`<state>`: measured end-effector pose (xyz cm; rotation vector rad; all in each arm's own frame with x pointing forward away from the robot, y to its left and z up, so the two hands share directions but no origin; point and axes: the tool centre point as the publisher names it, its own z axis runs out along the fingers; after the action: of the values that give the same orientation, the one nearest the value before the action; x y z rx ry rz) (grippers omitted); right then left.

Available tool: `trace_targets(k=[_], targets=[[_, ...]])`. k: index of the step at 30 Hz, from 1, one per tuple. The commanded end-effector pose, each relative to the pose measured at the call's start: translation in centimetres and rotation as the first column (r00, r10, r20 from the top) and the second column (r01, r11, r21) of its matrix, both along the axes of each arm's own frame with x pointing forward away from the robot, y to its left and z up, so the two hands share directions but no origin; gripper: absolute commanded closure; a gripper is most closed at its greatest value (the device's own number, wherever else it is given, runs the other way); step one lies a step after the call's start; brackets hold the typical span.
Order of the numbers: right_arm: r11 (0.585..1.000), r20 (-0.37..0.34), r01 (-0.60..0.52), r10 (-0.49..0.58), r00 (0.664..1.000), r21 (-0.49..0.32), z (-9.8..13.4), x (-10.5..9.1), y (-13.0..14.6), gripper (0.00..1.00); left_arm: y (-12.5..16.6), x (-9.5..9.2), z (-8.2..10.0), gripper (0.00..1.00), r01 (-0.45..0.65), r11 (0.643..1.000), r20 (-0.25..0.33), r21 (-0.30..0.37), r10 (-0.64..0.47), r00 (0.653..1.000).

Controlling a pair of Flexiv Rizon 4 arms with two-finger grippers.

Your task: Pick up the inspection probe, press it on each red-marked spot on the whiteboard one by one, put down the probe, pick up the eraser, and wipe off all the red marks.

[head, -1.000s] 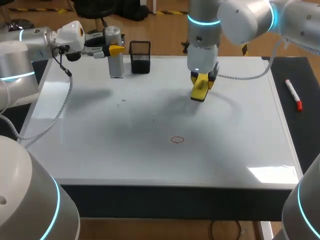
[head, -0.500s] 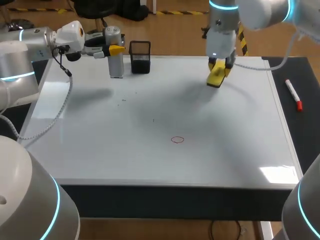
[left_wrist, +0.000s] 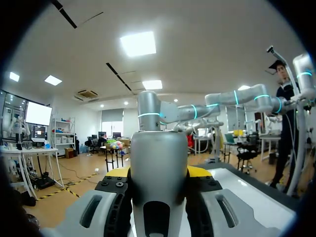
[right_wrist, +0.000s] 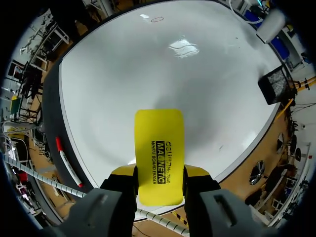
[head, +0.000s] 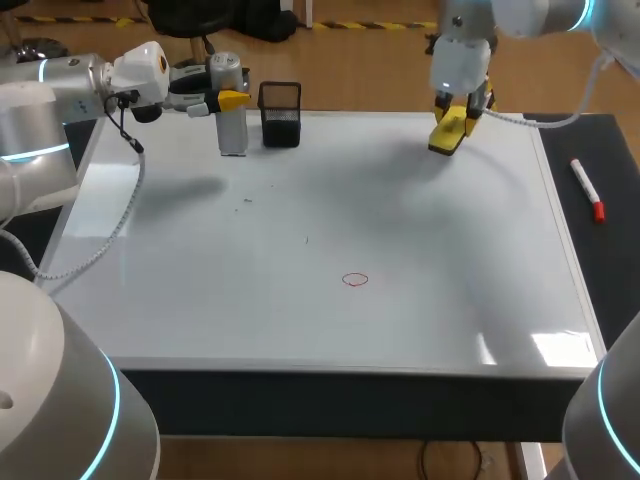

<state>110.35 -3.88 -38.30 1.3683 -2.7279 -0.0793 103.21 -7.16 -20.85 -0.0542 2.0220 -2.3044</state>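
Note:
The silver cylindrical probe hangs upright over the whiteboard's back left, with my left gripper shut on its upper part. In the left wrist view the probe fills the gap between the yellow-tipped fingers. My right gripper hangs over the board's back right edge, shut on the yellow eraser. The eraser sticks out ahead of the right gripper in its wrist view. One small red circle mark lies near the board's middle front, and this red mark is much nearer to me than the eraser.
A black mesh holder stands right beside the probe at the back edge. A red-capped marker lies on the dark strip right of the board. A few tiny dark specks dot the left half.
My right arm has carried the eraser from the board's middle back to its back right edge, staying level above the surface. The left arm and probe have stayed put.

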Motion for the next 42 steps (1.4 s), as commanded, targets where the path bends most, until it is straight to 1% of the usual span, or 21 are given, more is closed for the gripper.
trace_targets(k=[1,7,11,17,42], targets=[[1.0,-0.031,0.001,-0.001,1.0,0.003,-0.28,1.27,0.03,1.0,-0.07,-0.16,0.15,1.0,-0.006,1.0,0.001,0.001,0.006,1.0],[1.0,-0.029,0.006,-0.006,1.0,0.004,-0.06,1.62,-0.01,1.0,-0.07,-0.16,0.15,1.0,-0.006,1.0,0.001,0.001,0.006,1.0],[1.0,-0.027,0.005,-0.005,1.0,-0.022,0.21,1.65,-0.03,1.0,-0.07,-0.16,0.15,1.0,-0.006,1.0,0.001,0.001,0.006,1.0],[1.0,-0.018,0.002,-0.002,1.0,-0.029,0.7,1.47,-0.02,1.0,-0.07,-0.16,0.15,1.0,-0.006,1.0,0.001,0.001,0.006,1.0],[1.0,-0.018,0.002,-0.002,1.0,-0.029,0.7,1.47,-0.02,1.0,-0.07,-0.16,0.15,1.0,-0.006,1.0,0.001,0.001,0.006,1.0]])
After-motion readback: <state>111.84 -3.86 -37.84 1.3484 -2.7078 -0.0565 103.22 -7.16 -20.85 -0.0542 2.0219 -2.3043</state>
